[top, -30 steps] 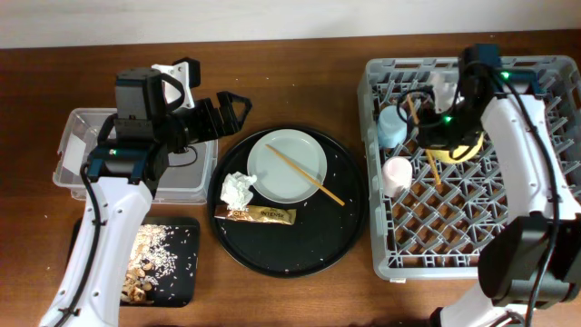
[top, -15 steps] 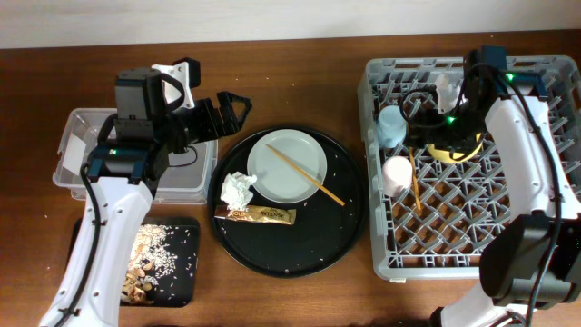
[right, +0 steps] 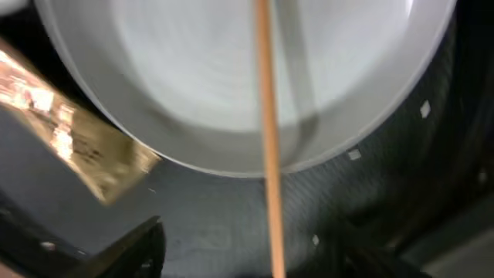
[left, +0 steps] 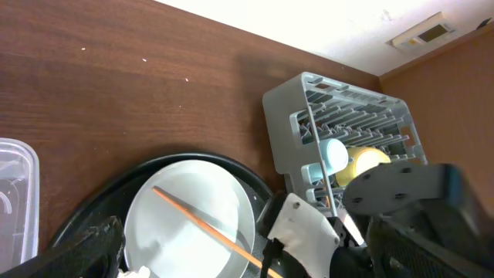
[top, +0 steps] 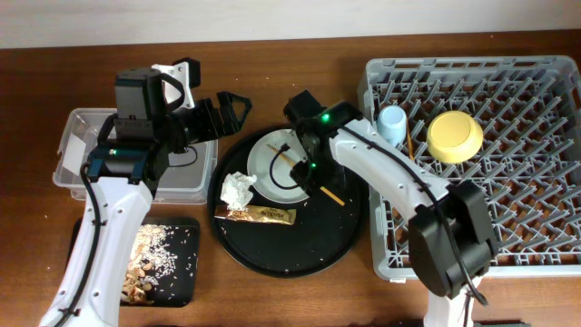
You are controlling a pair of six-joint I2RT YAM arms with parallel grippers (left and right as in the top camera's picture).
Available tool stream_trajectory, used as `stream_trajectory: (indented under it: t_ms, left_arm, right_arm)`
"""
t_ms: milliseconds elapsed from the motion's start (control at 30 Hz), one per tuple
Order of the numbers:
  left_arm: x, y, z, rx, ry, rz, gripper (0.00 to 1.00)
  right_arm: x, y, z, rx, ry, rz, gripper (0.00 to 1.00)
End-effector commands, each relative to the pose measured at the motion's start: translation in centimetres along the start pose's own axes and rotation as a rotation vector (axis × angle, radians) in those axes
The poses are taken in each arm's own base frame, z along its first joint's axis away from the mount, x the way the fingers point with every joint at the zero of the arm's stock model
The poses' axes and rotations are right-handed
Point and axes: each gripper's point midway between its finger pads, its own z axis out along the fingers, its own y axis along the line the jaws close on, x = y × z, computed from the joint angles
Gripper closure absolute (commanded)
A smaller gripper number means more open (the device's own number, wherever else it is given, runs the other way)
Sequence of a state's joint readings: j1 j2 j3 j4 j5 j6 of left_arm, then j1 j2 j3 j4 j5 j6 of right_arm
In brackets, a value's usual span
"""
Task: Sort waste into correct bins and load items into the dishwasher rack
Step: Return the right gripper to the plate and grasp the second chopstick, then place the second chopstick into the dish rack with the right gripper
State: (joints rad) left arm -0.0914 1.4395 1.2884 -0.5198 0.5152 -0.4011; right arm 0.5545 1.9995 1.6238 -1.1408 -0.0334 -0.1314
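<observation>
The large square grey plastic rack (top: pixel 526 209) fills the right side of the table. It holds an upturned yellow bowl (top: pixel 455 134) and, just beside it, a small light-blue cup (top: pixel 392 123) near the rack's left edge. The large round black tray (top: pixel 309 250) sits mid-table. Left of it stands the clear rectangular plastic tub (top: pixel 73 150). Below the tub lies the shallow black rectangular tray (top: pixel 182 282), strewn with beige scraps and rice (top: pixel 150 259). On the round tray rests the pale round plate (top: pixel 263 168), with 1 thin wooden chopstick (right: pixel 266 116) lying across it and past its rim. The slim brown-and-gold wrapper (top: pixel 257 214) and the crumpled white tissue (top: pixel 238 189) lie just beside the plate. The right gripper (right: pixel 266 251) hangs low over the plate's edge. It is spread, with the chopstick running between its 2 fingers and nothing clasped. The left gripper (top: pixel 231 109) hovers between tub and round tray, released and empty.
</observation>
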Motion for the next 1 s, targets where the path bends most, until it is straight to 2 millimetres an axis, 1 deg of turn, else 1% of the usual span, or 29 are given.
stream_trajectory:
  t_ms: [0,67,133,267,333,400,433,467,500,533,600,633,700,767,867,900,933,967]
  left_arm:
    - [-0.4,-0.7,-0.5,0.01,-0.016,0.015,0.01]
    - [-0.4,-0.7,-0.5,0.01,-0.016,0.015,0.0]
    - [-0.4,-0.7,-0.5,0.01,-0.017,0.015,0.01]
    - [-0.4,-0.7,-0.5,0.01,-0.017,0.015,0.01]
    - [-0.4,-0.7,-0.5,0.01,-0.016,0.015,0.01]
    - [-0.4,-0.7,-0.5,0.01,-0.016,0.016,0.0]
    - [-0.4,-0.7,-0.5,0.01,-0.017,0.015,0.01]
    - [-0.4,-0.7,-0.5,0.01,-0.017,0.015,0.01]
    - [-0.4,-0.7,-0.5,0.01,-0.016,0.015,0.01]
    - [-0.4,-0.7,-0.5,0.01,-0.017,0.015,0.01]
    - [-0.4,-0.7,-0.5,0.01,-0.017,0.015,0.01]
    - [-0.4,-0.7,-0.5,0.01,-0.017,0.015,0.01]
    - [-0.4,-0.7,-0.5,0.01,-0.017,0.015,0.01]
    - [-0.4,-0.7,-0.5,0.01,-0.017,0.015,0.01]
    - [-0.4,-0.7,-0.5,0.01,-0.017,0.015,0.01]
    - [-0.4,-0.7,-0.5,0.01,-0.017,0.015,0.01]
    - [-0.4,-0.7,-0.5,0.01,-0.017,0.015,0.01]
    - [-0.4,-0.7,-0.5,0.01,-0.016,0.016,0.01]
  right_arm:
    - [1.9,-1.7,0.4,0.061,0.084,0.037,0.34]
    - [3.0,-1.7,0.8,0.054,0.121,0.07,0.35]
    - [4.3,-1.6,3.0,0.051,0.149,0.068,0.34]
    - [5.7,-1.5,6.6,0.051,0.145,0.068,0.36]
    - [5.3,-1.5,7.8,0.053,0.108,0.068,0.53]
    - [5.0,-1.6,8.3,0.056,0.086,0.068,0.55]
    - [5.0,-1.6,8.3,0.056,0.086,0.068,0.61]
    - [5.1,-1.6,8.3,0.056,0.089,0.068,0.73]
    - [5.3,-1.6,8.2,0.055,0.097,0.068,0.81]
    - [5.5,-1.5,8.2,0.054,0.105,0.068,0.86]
    - [6.0,-1.5,8.1,0.051,0.127,0.068,0.88]
    - [6.2,-1.4,8.0,0.051,0.136,0.068,0.95]
    - [5.7,-1.5,7.3,0.051,0.126,0.069,0.96]
    - [4.4,-1.6,5.3,0.053,0.086,0.069,0.96]
    - [2.5,-1.4,0.7,0.043,0.015,0.069,0.96]
    - [1.9,-1.5,-1.4,0.047,-0.025,0.071,0.96]
    - [1.5,-2.0,-3.3,0.055,-0.074,0.083,0.96]
    - [1.5,-3.4,-5.1,0.067,-0.122,0.135,0.96]
